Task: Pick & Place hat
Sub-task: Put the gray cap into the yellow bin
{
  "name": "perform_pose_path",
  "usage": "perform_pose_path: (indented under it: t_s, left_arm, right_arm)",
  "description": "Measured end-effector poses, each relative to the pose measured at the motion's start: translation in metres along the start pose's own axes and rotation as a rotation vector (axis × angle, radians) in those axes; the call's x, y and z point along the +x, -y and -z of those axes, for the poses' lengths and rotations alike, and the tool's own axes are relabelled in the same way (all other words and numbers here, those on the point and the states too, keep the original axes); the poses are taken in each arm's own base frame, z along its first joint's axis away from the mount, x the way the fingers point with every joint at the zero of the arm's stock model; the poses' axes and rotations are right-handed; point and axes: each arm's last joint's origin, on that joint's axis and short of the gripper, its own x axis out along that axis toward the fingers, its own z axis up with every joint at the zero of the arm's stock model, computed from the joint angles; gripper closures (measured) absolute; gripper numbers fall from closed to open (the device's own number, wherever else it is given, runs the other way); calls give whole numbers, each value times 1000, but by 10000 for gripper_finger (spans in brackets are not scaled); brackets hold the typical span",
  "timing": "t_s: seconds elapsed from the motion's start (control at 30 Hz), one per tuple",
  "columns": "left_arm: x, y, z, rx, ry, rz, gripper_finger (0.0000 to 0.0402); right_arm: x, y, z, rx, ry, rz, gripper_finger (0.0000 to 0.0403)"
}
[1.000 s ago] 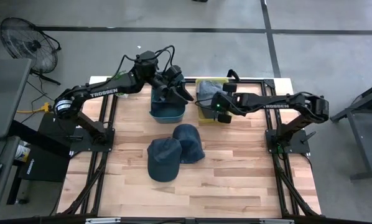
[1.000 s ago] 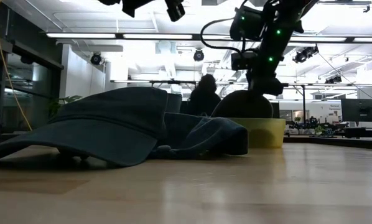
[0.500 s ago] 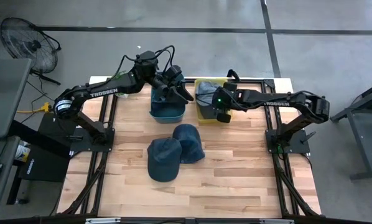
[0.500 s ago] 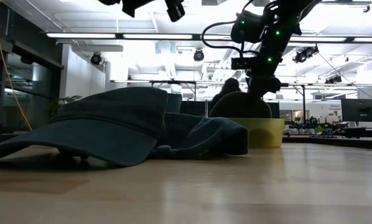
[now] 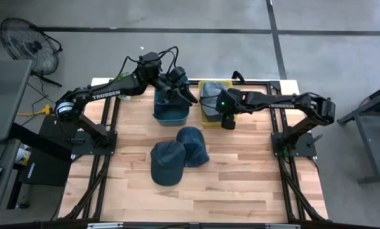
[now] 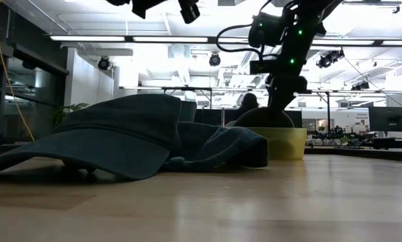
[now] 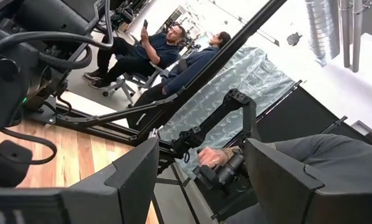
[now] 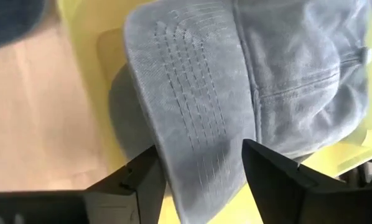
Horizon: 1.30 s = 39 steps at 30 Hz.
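Pale wooden surface (image 5: 241, 184) inside a black frame, grey floor all round, fan (image 5: 30, 39) standing off the far left corner. Furthest left, left arm reaching across from its base to the blue bin (image 5: 171, 115) at the back edge; left hand (image 7: 201, 154) poised above that bin, fingers spread wide, nothing between them, apparently waiting. Towards the middle, nearer the front, two dark blue hats lying on the bare wood: first dark hat (image 5: 166, 164) brim forward, second dark hat (image 5: 193, 145) just behind it and to the right, touching and partly overlapping it. Neither gripped, neither near a hand. Right of the blue bin and just beside it, yellow bin (image 5: 207, 117), holding the grey hat (image 8: 285, 81): crown up in the bin, stitched brim riding up over the near wall. Right hand (image 8: 201, 165) hovering just above that brim, fingers well apart and not pinching the cloth, so apparently let go rather than gripping. Judged from this: grey hat placed, one pick and place done or as good as done. Left to do, most likely: lifting the right hand clear of the bin, then fetching the two dark hats from the middle of the surface. Which bin for those, not possible to say.
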Motion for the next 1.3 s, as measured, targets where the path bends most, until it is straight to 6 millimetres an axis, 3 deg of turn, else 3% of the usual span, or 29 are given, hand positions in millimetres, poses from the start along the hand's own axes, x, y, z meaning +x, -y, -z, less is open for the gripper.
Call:
perform_pose_path:
  t_s: [0.3,0.5,0.67,0.93,1.3]
  left_arm:
    - [0,0,0,0,-7,7,167]
    - [0,0,0,-1,-12,12,167]
    - [0,0,0,6,-13,13,167]
    - [0,0,0,44,-6,2,167]
    - [0,-1,1,44,-13,-1,167]
  right_arm:
    - [-18,2,-8,34,-30,-132,210]
    - [-34,8,-19,156,-18,-129,226]
    - [-39,14,-23,427,-7,-168,270]
    - [-34,14,-21,709,-39,-214,394]
    - [-31,11,-24,837,-49,-243,401]
